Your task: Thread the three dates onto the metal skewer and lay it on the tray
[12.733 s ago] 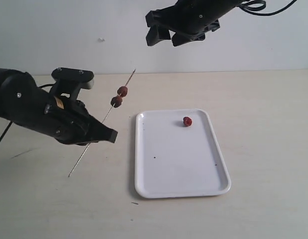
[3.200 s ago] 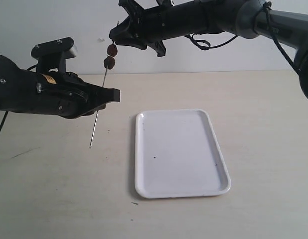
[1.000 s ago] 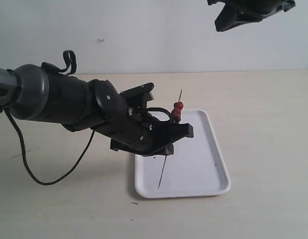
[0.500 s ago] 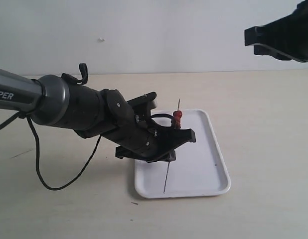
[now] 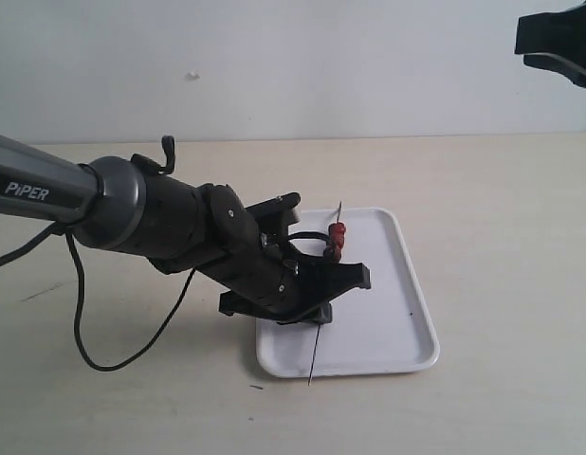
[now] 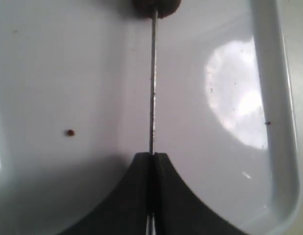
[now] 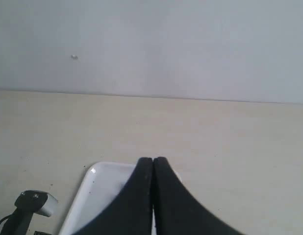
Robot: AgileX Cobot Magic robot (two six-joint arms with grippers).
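The label [image 5: 26, 191] on the left arm [image 5: 122, 209] reads "PiPER". The left claw [image 6: 152, 155] is closed on the metal skewer [image 6: 152, 88], which lies nearly flat, low over the tray [image 5: 397, 313]. The dates [image 5: 336, 237] sit near one end of it. The right claw [image 7: 152, 161] is closed and empty, high above the surface [image 5: 502, 237].

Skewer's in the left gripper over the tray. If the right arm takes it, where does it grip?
Probably the bare shaft of the metal skewer, beyond the left gripper, jaws closing across the rod from the side. It is thin, straight and nearly level; the dates crowd the other end.
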